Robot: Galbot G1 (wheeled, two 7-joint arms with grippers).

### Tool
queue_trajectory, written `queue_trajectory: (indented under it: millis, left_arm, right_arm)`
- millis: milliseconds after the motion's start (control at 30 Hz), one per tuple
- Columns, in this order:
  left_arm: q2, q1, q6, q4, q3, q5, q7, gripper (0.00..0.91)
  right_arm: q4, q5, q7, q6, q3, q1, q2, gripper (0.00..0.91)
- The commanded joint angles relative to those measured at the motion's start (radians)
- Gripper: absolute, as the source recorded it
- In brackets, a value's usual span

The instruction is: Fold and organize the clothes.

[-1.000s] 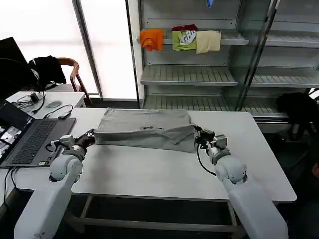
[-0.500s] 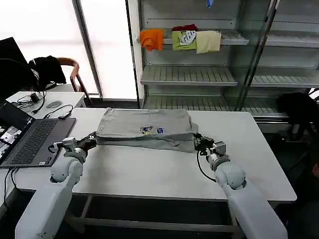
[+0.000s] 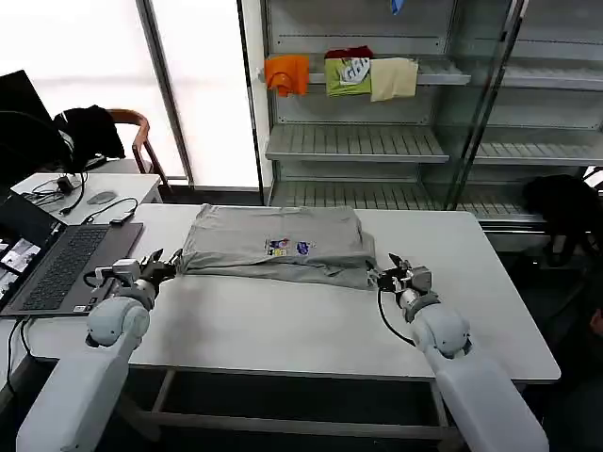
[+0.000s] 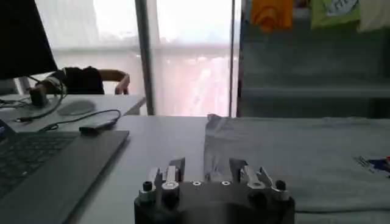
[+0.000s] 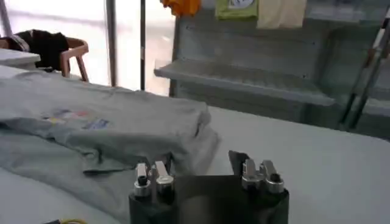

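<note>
white table (image 3: 283,330) holds folded grey shirt (image 3: 273,247); left gripper (image 3: 158,265) and right gripper (image 3: 396,271) open, empty.

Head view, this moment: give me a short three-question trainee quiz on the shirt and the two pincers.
1. True or false: the grey T-shirt lies folded on the white table.
2. What lies on the table beyond the left pincer? A) laptop B) basket C) iron
3. Fill in: the right pincer is ____ and holds nothing.

Key: 1 true; 2 A, the laptop; 3 open.
</note>
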Motion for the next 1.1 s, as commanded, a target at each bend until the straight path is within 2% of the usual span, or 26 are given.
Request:
queue_trajectory:
  millis: [33,100,267,367,500,733,1100]
  left_arm:
    - [0.062,0.072,0.040,-0.085,-0.044,0.052,0.016,0.907]
    - [0.065,0.091,0.044,-0.116,-0.054,0.032,0.020,0.907]
    - [0.063,0.107,0.047,-0.156,-0.063,-0.055,0.017,0.907]
    - [0.059,0.107,0.044,-0.165,-0.063,-0.086,0.013,0.907]
    - [0.043,0.114,0.032,-0.176,-0.066,-0.106,0.010,0.907]
    - [0.010,0.127,0.008,-0.161,-0.059,-0.111,0.013,0.907]
    - [-0.009,0.099,-0.005,-0.082,-0.055,-0.130,0.020,0.907]
  right_arm:
    - [0.091,0.058,0.032,-0.049,0.074,-0.060,-0.043,0.907]
    - [0.116,0.075,0.031,-0.049,0.096,-0.077,-0.053,0.907]
    - [0.184,0.191,0.008,-0.047,0.182,-0.131,-0.077,0.907]
    - [0.205,0.234,-0.026,-0.002,0.201,-0.154,-0.081,0.907]
    - [0.209,0.231,-0.075,0.111,0.180,-0.200,-0.086,0.907]
    - [0.172,0.177,-0.104,0.256,0.125,-0.239,-0.080,0.907]
    - [0.095,0.133,-0.102,0.241,0.057,-0.180,-0.037,0.907]
